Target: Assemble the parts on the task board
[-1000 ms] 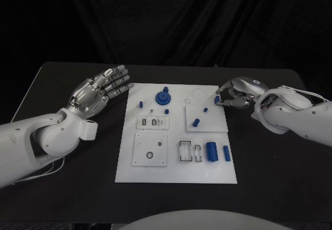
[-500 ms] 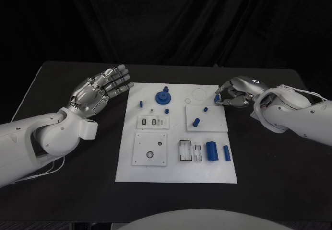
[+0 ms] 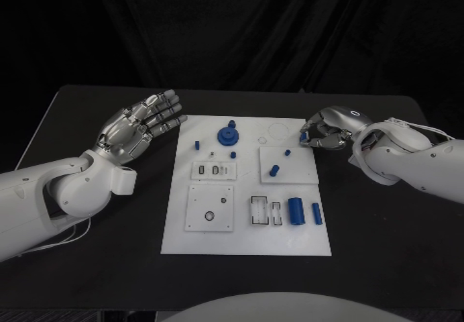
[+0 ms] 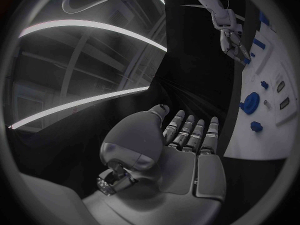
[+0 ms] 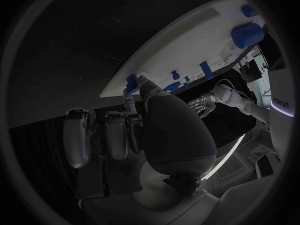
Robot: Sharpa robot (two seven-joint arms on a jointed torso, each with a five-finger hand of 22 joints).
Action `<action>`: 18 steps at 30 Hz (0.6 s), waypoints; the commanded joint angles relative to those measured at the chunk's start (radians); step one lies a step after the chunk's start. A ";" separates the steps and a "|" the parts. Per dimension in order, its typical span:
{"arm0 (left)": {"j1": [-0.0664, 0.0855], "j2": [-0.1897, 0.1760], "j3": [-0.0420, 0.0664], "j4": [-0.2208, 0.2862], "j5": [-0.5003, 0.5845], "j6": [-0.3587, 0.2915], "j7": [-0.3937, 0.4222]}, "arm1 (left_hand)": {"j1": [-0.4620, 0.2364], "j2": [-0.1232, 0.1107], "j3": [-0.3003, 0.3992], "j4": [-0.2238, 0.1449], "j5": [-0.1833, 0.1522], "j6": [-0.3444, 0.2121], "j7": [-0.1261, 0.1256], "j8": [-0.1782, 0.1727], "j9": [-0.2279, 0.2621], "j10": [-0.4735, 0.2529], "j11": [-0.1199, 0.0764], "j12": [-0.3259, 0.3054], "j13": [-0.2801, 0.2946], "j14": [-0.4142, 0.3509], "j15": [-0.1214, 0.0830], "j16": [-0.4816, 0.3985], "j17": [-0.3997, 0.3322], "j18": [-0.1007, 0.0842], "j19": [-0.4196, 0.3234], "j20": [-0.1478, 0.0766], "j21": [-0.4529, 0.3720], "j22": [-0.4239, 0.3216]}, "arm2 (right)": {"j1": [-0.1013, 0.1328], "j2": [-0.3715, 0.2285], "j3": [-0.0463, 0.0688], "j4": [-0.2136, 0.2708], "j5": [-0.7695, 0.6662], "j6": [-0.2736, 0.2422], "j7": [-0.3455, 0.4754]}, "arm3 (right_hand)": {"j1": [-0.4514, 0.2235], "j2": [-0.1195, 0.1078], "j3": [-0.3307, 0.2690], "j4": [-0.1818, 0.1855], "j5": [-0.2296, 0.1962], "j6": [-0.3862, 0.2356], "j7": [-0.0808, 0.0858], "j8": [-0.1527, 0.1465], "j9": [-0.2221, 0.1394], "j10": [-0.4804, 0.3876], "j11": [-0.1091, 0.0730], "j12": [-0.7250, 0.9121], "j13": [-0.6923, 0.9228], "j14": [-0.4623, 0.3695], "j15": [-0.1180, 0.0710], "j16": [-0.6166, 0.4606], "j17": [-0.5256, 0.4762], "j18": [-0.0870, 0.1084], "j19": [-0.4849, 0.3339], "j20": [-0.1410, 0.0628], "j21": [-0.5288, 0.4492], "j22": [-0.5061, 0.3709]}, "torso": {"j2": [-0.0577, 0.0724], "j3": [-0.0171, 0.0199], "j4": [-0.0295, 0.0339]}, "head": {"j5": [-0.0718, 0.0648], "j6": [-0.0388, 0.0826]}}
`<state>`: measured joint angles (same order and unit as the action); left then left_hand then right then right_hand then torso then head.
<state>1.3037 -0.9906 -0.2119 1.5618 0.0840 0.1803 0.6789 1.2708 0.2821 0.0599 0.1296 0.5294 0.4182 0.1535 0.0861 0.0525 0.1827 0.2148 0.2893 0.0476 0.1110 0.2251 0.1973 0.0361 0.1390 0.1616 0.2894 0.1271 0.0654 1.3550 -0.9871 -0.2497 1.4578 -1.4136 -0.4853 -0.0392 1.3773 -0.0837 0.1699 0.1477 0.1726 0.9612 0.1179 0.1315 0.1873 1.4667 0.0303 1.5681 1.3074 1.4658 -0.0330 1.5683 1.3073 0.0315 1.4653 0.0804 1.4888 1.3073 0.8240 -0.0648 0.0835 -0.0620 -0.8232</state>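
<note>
Head view: silver right hand (image 3: 327,131) pinches a small blue plastic peg (image 3: 304,139) at the white task board's (image 3: 247,241) far right edge, presumably for insertion, while the silver left hand (image 3: 140,126) waits wide open off its far left corner.

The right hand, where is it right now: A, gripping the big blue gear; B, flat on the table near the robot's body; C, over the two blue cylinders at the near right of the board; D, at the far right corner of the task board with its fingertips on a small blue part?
D: the right hand sits at the task board's far right corner, fingertips at a small blue part.
</note>
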 commanded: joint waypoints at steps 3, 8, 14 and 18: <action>-0.002 0.002 0.001 0.000 -0.001 0.019 0.064 | -0.007 0.000 0.006 0.001 0.006 0.004 0.022 0.003 0.001 0.001 0.003 0.003 0.001 -0.001 0.008 0.006 0.001 -0.012 0.006 0.002 0.002 0.001 | -0.004 0.002 0.001 -0.004 -0.011 0.006 -0.022 | 0.018 0.005 0.002 -0.003 0.032 0.021 -0.004 0.015 0.013 0.104 0.005 0.003 0.263 0.105 0.002 0.003 0.263 -0.003 0.043 -0.002 -0.008 0.202 | 0.000 0.0001 0.0004 | 0.000 -0.003; -0.002 0.002 0.001 -0.002 -0.001 0.020 0.063 | -0.007 0.000 0.006 0.001 0.006 0.004 0.022 0.003 0.001 0.001 0.003 0.003 0.001 -0.001 0.008 0.006 0.001 -0.012 0.006 0.002 0.002 0.001 | -0.005 0.004 0.001 -0.004 -0.012 0.005 -0.020 | 0.032 0.011 0.009 -0.016 0.101 0.036 -0.008 0.033 0.032 0.104 0.002 0.003 0.263 0.105 -0.001 0.003 0.263 -0.003 0.043 -0.004 -0.009 0.203 | 0.000 0.0004 -0.0001 | 0.000 -0.004; -0.003 0.002 0.001 -0.003 -0.001 0.022 0.061 | -0.008 -0.001 0.008 0.000 0.006 0.003 0.023 0.003 0.000 0.000 0.004 0.003 0.001 -0.002 0.008 0.006 0.001 -0.013 0.005 0.002 0.002 0.001 | -0.005 0.005 0.001 -0.003 -0.012 -0.005 -0.014 | 0.048 0.019 0.024 -0.033 0.181 0.049 -0.010 0.050 0.052 0.104 0.001 0.003 0.263 0.105 -0.002 0.003 0.263 -0.003 0.043 -0.006 -0.009 0.204 | 0.000 0.0001 -0.0004 | 0.001 -0.006; -0.003 0.000 0.001 -0.002 -0.001 0.022 0.060 | -0.008 -0.001 0.008 0.000 0.006 0.003 0.023 0.003 0.000 0.000 0.004 0.003 0.001 -0.002 0.008 0.006 0.001 -0.013 0.005 0.002 0.002 0.001 | -0.005 0.002 0.001 0.005 -0.012 -0.028 -0.006 | 0.050 0.020 0.028 -0.038 0.199 0.054 -0.011 0.056 0.058 0.104 0.001 0.003 0.263 0.105 -0.002 0.003 0.263 -0.003 0.043 -0.006 -0.009 0.204 | 0.000 0.0002 -0.0008 | 0.004 -0.007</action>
<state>1.3028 -0.9900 -0.2119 1.5585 0.0840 0.1851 0.6789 1.2708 0.2821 0.0599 0.1296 0.5294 0.4183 0.1535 0.0861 0.0525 0.1827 0.2148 0.2893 0.0476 0.1110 0.2251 0.1973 0.0360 0.1390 0.1616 0.2894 0.1271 0.0653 1.3532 -0.9832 -0.2490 1.4583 -1.4176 -0.4872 -0.0386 1.4195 -0.0708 0.1972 0.1140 0.3682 1.0093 0.1061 0.1839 0.2409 1.4667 0.0304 1.5681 1.3074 1.4658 -0.0330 1.5683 1.3073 0.0314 1.4653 0.0804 1.4858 1.3073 0.8242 -0.0647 0.0831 -0.0588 -0.8291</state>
